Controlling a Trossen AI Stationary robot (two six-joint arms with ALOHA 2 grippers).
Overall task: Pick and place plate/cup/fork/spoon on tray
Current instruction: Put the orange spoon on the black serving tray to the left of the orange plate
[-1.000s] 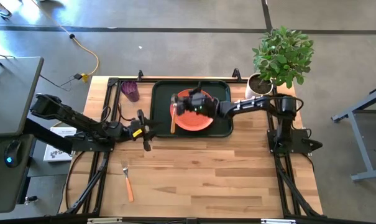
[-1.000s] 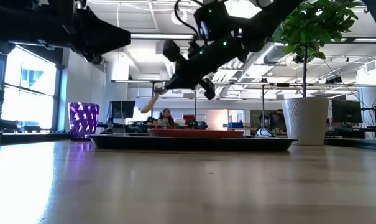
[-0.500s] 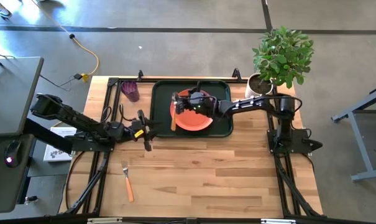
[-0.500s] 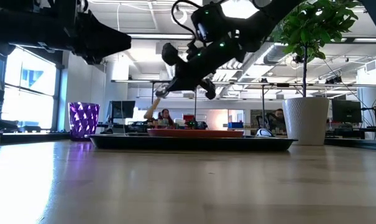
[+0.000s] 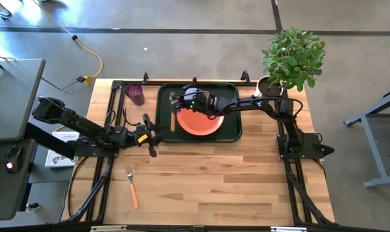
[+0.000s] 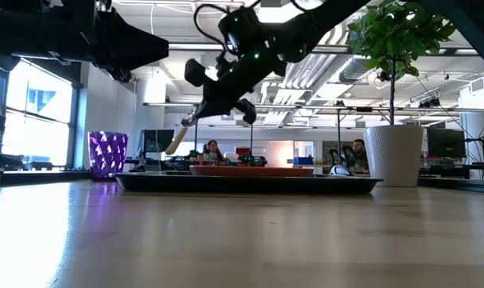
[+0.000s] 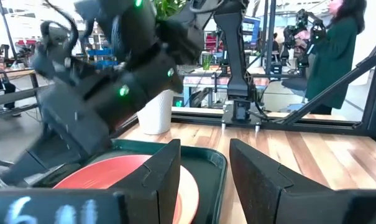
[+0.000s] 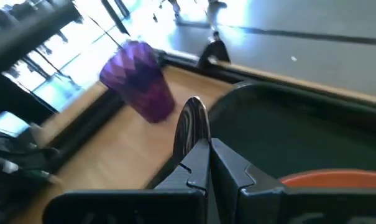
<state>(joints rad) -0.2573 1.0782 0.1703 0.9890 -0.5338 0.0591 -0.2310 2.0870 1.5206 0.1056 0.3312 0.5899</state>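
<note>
While right pincer (image 5: 180, 103) clamped on orange-handled silver spoon (image 5: 173, 120), handle hanging below over left strip of dark rectangular tray (image 5: 230, 131): lower gently beside coral round plate (image 5: 201, 122), then release. Left pincer (image 5: 151, 134) apart, idle.

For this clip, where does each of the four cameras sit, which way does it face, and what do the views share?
High view: overhead, looking straight down; both dark arms, the right pincer holding the orange-handled metal spoon over the dark rectangular plastic tray.
Low view: tabletop height, looking level across; arms enter from above.
Left wrist view: on the left arm, facing the round coral plastic plate; own open fingers show.
Right wrist view: on the right arm, facing the translucent purple plastic cup; own fingers clamp the spoon.
Shared: all four show the tray.
</note>
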